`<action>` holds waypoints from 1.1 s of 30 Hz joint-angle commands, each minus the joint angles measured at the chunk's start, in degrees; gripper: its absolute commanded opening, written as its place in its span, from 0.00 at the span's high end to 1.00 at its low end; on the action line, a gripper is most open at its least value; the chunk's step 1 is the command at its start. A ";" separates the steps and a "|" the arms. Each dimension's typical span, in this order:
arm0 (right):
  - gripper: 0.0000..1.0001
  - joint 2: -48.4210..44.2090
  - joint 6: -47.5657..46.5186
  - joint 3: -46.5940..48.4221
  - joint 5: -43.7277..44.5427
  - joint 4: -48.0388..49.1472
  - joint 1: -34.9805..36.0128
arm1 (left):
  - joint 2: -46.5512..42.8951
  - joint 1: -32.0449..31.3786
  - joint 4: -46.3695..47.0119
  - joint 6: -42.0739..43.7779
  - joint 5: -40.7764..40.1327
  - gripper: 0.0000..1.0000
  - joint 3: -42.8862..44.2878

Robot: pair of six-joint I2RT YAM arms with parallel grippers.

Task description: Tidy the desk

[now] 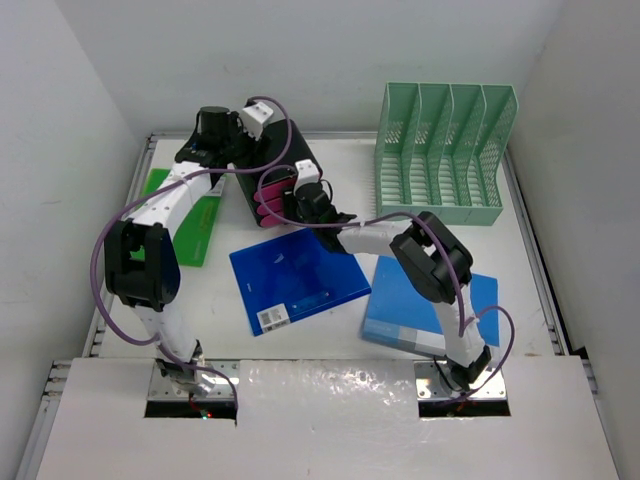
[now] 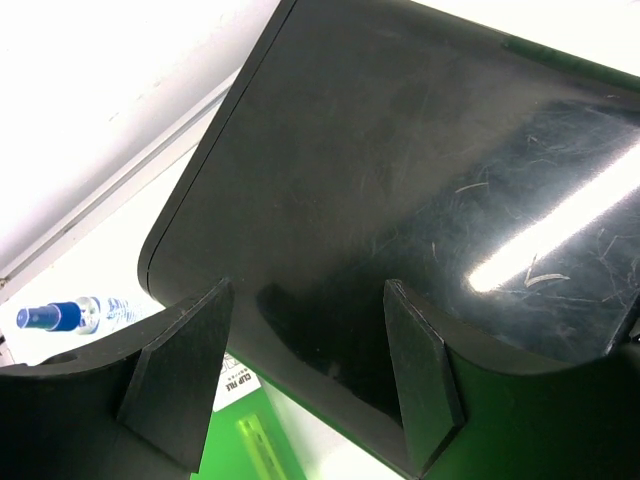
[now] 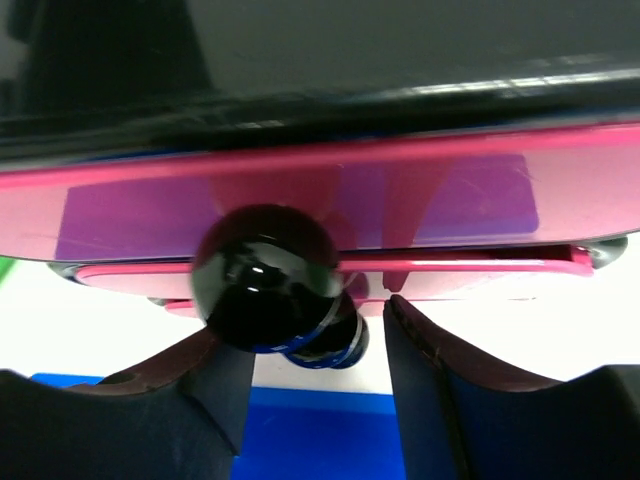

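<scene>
The white desk (image 1: pixel 215 300) holds a black drawer box (image 1: pixel 300 150) with pink drawers (image 1: pixel 272 200) at the back centre. My left gripper (image 1: pixel 245 138) is open against the box's glossy black top (image 2: pixel 400 170). Its jaws (image 2: pixel 300 370) stand wide apart over the box's rounded edge and hold nothing. My right gripper (image 1: pixel 295 198) is at the drawer fronts. In the right wrist view it (image 3: pixel 320 380) is open just below a pink drawer (image 3: pixel 400 190), and the drawer's round black knob (image 3: pixel 262 275) sits above the left finger, not clamped.
A green slotted file rack (image 1: pixel 445 150) stands at the back right. A dark blue folder (image 1: pixel 300 280) lies in the middle and a light blue one (image 1: pixel 410 315) under the right arm. A green clip file (image 1: pixel 195 235) lies at the left, and a small blue-capped bottle (image 2: pixel 60 315) lies beyond the box.
</scene>
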 commanded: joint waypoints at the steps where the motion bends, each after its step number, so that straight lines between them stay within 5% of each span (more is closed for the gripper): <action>1: 0.49 -1.98 0.60 -0.97 2.94 7.32 -0.15 | 0.79 0.71 -0.50 1.02 1.84 0.40 -0.65; 12: 0.51 -1.80 0.95 -2.54 4.70 9.69 0.11 | 0.44 0.71 -1.47 1.81 1.58 0.40 -0.30; 18: 0.28 -3.12 -3.54 -6.94 6.63 10.92 3.27 | 0.71 0.71 -1.73 1.90 2.28 0.40 -0.39; 33: 0.41 5.66 -2.30 -0.79 9.26 11.54 2.66 | 1.41 0.80 -2.61 1.55 3.77 0.40 -0.57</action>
